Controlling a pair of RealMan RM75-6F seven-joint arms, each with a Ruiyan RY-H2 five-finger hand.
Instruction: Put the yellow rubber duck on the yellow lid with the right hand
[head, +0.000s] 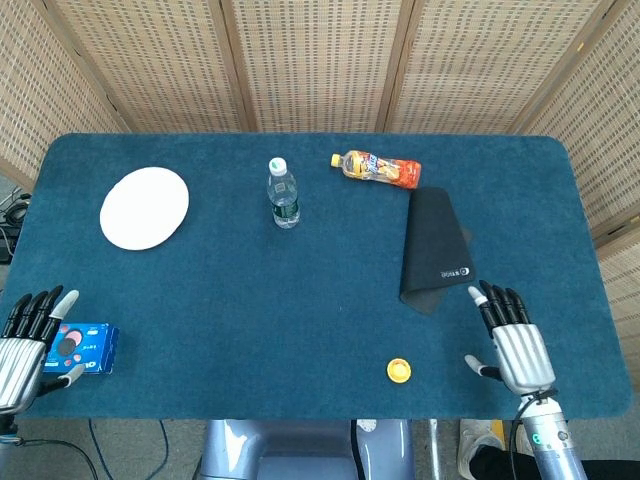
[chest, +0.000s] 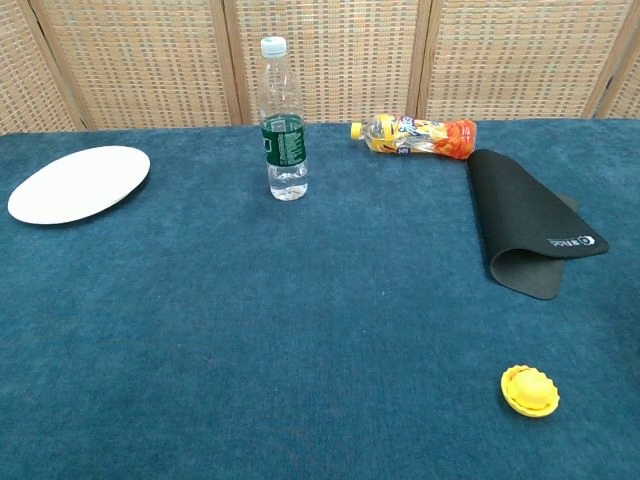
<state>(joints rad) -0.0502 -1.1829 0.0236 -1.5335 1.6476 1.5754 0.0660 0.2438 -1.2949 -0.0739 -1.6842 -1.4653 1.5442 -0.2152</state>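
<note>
Both hands hold nothing, fingers spread: right hand (head: 518, 340) lower right, left hand (head: 28, 340) lower left by blue packet (head: 84, 347). Yellow duck (head: 399, 371) on lid, bottom centre-right, w/ no hand touching.

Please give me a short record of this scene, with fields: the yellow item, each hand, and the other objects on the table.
yellow item: small yellow duck on lid, near the front edge, touched by nothing
right hand: open, fingers spread, right of the yellow item, apart from it
left hand: open, beside a blue box
other objects: white plate, upright water bottle, juice bottle on its side, curled black mat
</note>
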